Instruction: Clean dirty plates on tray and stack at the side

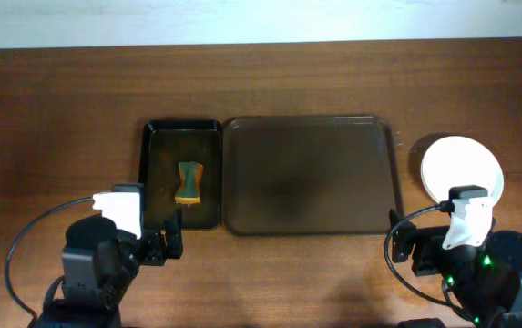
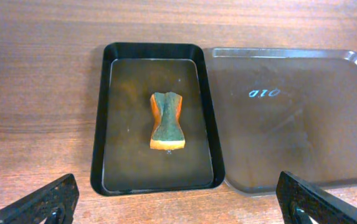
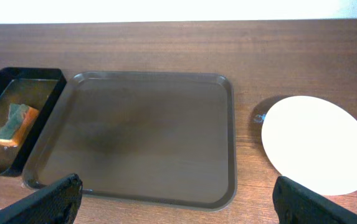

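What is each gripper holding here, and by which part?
Nothing. The left gripper and right gripper are both open and empty; the sponge lies in the black tray, and the plates sit beside the tray.

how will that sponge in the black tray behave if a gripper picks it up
The sponge looks soft and waisted, so it probably squashes rather than stays stiff. Likely light. The black tray floor looks glossy, possibly wet, so it may drip.

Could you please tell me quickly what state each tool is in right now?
Left tool: open, holding nothing.
Right tool: open, holding nothing.
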### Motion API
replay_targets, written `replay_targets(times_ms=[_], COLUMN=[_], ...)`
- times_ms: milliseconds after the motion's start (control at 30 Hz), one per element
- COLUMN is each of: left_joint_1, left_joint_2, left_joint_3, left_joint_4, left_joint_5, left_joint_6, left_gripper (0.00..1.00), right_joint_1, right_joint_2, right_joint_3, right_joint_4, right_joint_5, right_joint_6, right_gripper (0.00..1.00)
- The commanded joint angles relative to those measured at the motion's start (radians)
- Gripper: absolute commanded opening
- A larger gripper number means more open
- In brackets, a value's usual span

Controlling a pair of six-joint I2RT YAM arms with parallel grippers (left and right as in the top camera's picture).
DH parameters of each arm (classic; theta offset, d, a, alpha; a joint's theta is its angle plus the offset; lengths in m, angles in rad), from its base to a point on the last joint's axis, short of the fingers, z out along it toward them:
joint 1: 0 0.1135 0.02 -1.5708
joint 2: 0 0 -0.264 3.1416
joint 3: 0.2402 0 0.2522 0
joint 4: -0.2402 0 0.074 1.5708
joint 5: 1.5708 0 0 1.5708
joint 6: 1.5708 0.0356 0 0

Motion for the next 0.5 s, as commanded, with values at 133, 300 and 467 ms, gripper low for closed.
replay_targets(times_ms=[133,300,467], left_joint_1=[-0.001,-0.001,-0.001], left_joint_2=[-0.009,-0.009,-0.009], left_joint_3=[-0.011,-0.011,-0.011], left_joint_4=[0.001,0.001,0.001], left_joint_5=[-0.006,-0.006,-0.006], left_joint_6=[0.016,0.016,0.016], left_gripper=[1.0,1.0,1.0], right_joint_1=[0.005,0.005,0.005], right_joint_2=[-0.007,-0.007,-0.092], right_joint_3=[-0.01,-0.01,-0.142], right_joint_4=[0.0,-0.019,0.155], right_joint_5=[0.016,0.017,0.06], right_joint_6=[0.007,0.006,-0.001], right_gripper=[0.98,0.98,0.98])
